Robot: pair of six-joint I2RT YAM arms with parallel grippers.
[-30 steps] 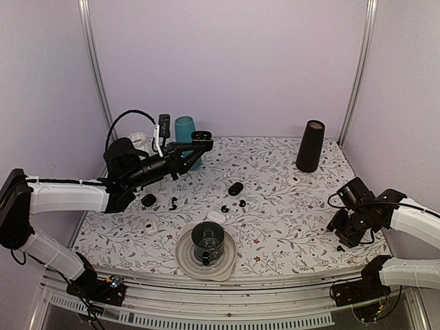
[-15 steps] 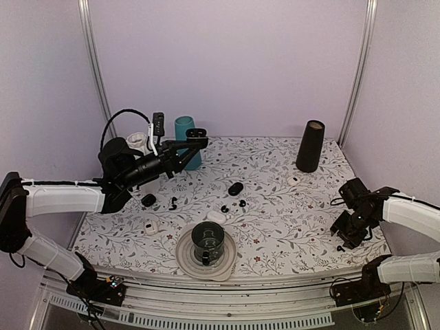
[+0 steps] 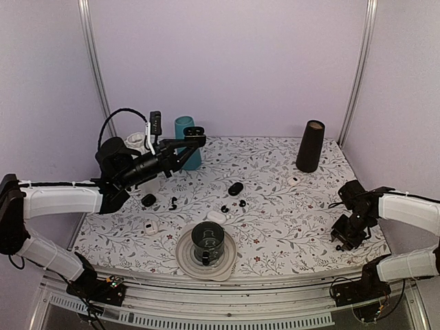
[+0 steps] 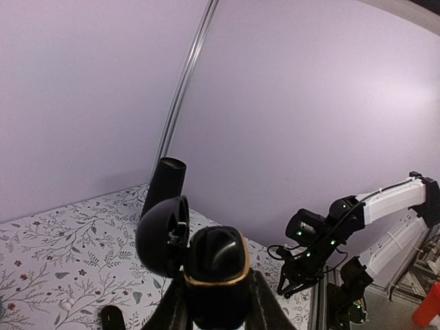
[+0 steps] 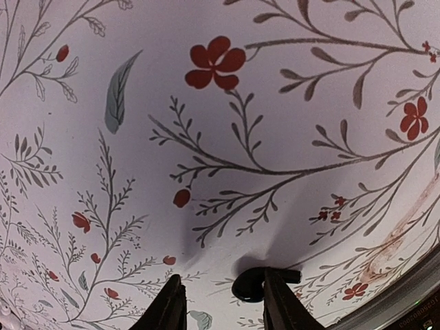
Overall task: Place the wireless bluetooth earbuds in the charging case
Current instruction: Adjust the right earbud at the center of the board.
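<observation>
1. The left gripper [image 4: 218, 306] is clamped on the charging case [image 4: 216, 265]. Its two fingers [image 4: 175, 309] press on the lower sides of the case. In the top view the case [image 3: 194, 131] is held up off the table [image 3: 289, 220] at the back left, just in front of a teal cup [image 3: 183, 125].
2. The case is a glossy black pebble with a gold-coloured band around its mouth. Its lid [image 4: 163, 236] is hinged open and stands to the left in the wrist view.
3. The case sits upright in the grip, and its open mouth points away from the fingers.
4. Loose earbuds [image 3: 225, 207] lie near the middle of the table, behind a plate [image 3: 187, 265] that carries a dark mug [image 3: 207, 240]. They are well apart from both grippers and too small to show which way they point.
5. The right gripper [image 3: 342, 240] is down at the table near the front right edge. Its jaws are narrow but not closed on anything.
6. In the right wrist view an earbud [image 5: 249, 284] lies on the cloth between the fingers [image 5: 168, 306]. It is apart from the finger on the left of that view and right beside the other.
7. This earbud is tiny and glossy black, with a rounded head and a short stem.
8. Its long axis runs across the gap between the fingers, tilted slightly. The head is toward the middle of the gap and the stem points at the finger on the right of the view.
</observation>
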